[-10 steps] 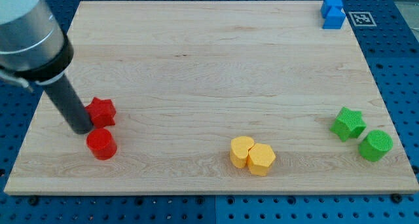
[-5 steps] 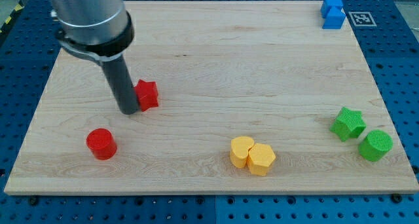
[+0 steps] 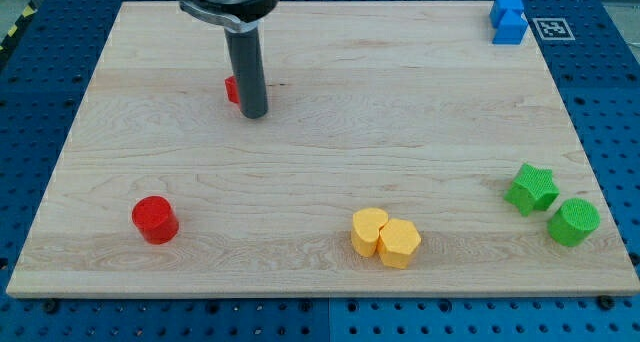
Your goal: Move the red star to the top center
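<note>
The red star lies in the upper left-centre of the wooden board. The dark rod hides most of it; only a small red sliver shows at the rod's left. My tip rests on the board touching the star's right and lower side. The rod rises straight up out of the view's top.
A red cylinder sits at the lower left. Two yellow blocks lie together at the bottom centre. A green star and a green cylinder sit at the right edge. Two blue blocks are at the top right corner.
The rod has pushed the red star up and to the right, away from the red cylinder. The star is now mostly hidden behind the rod. The other blocks have not moved.
</note>
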### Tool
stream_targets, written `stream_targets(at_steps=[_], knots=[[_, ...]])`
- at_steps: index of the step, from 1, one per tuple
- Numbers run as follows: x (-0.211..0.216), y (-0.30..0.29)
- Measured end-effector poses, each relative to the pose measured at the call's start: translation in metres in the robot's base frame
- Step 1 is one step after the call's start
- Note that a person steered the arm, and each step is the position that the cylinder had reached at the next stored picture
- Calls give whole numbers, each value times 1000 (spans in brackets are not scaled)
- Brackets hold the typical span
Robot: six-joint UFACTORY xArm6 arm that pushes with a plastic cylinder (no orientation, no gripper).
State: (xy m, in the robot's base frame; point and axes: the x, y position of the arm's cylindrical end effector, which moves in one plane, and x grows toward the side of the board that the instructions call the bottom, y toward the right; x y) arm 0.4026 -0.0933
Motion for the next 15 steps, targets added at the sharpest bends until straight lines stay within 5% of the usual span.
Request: stream_targets(at_steps=[3, 9, 12, 13, 15], knots=[[-48, -28], [-162, 53], [-107, 79], [-106, 123], [-114, 108]])
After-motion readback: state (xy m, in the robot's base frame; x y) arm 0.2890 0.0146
